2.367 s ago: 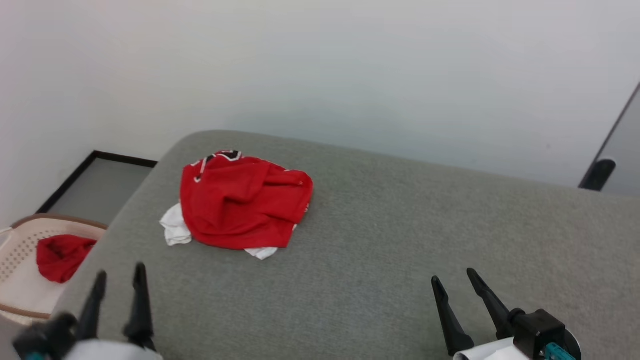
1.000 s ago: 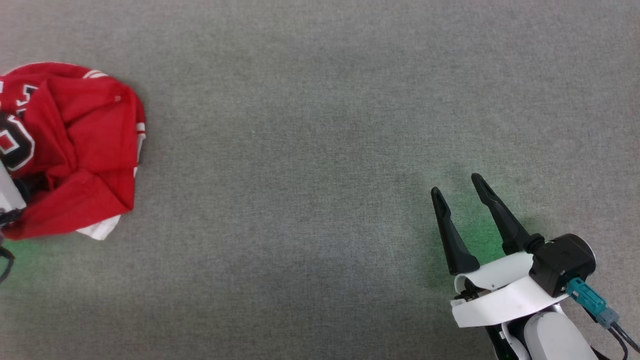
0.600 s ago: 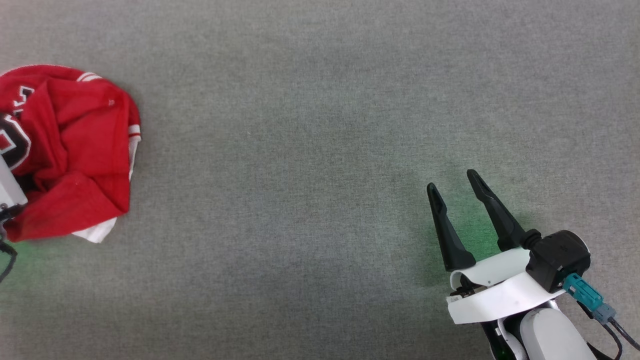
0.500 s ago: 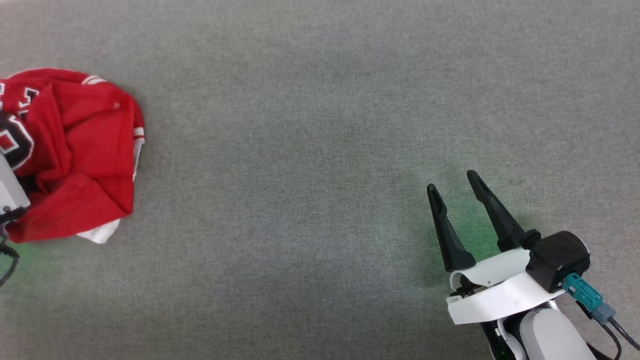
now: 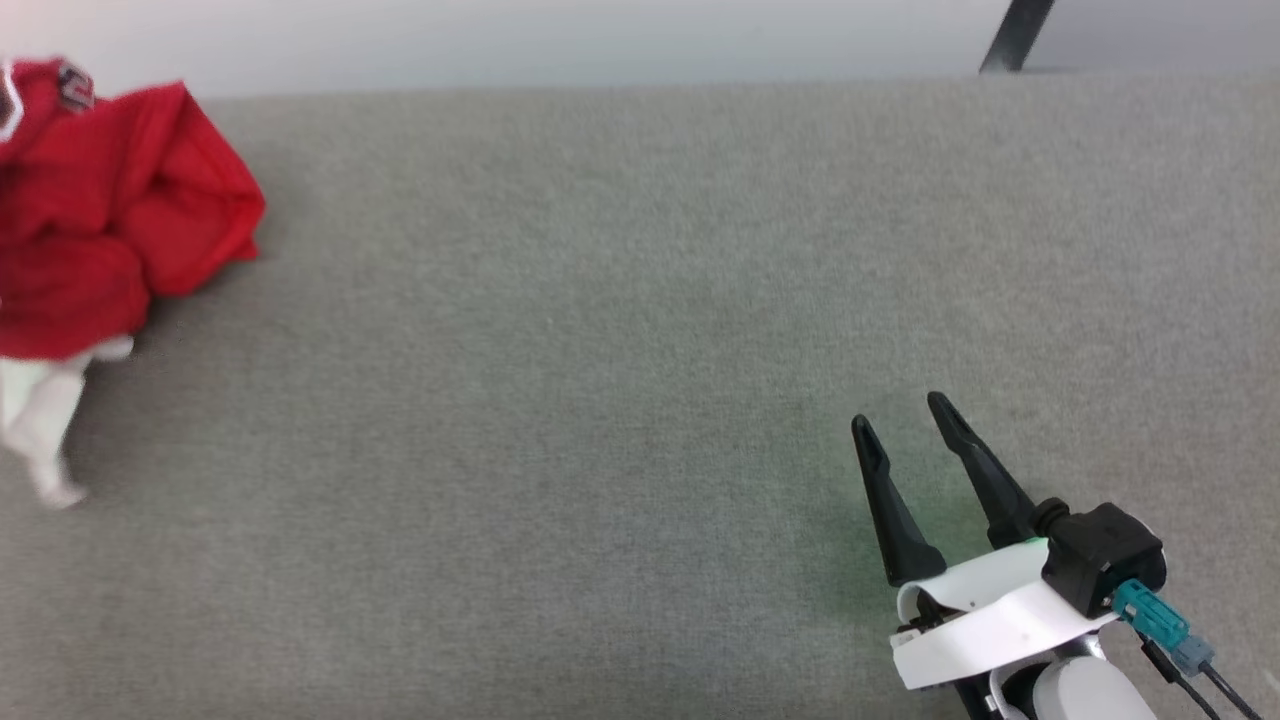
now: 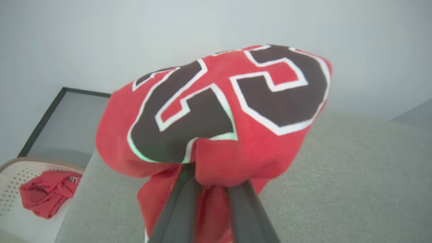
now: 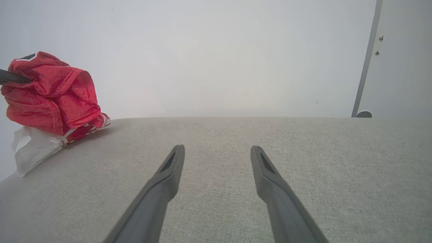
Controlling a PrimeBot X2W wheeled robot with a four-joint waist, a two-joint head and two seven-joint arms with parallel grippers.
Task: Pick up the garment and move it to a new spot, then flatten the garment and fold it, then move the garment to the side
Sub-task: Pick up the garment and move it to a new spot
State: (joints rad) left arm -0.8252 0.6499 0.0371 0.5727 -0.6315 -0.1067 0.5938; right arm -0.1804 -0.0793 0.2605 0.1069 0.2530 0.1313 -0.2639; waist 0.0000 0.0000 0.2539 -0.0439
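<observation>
The garment (image 6: 219, 111), a red jersey with a black white-outlined "23", hangs bunched in my left gripper (image 6: 214, 182), whose two dark fingers are shut on a fold of the red cloth. In the head view the garment (image 5: 110, 220) is at the far left, raised over the grey surface, with a white sleeve (image 5: 40, 420) dangling below it. In the right wrist view the garment (image 7: 50, 98) is at the left, its white sleeve reaching down to the surface. My right gripper (image 5: 905, 425) is open with nothing in it, low over the surface at the lower right.
The grey cushioned surface (image 5: 600, 400) stretches wide between the garment and my right gripper. A pale perforated basket (image 6: 13, 168) beyond the surface's left end holds a smaller red cloth (image 6: 47, 197). A black skirting edges the floor by the wall.
My left gripper has shut on the garment and lifted it off the surface, so the white sleeve now hangs down. The head camera has tilted up. The right gripper has stayed open.
</observation>
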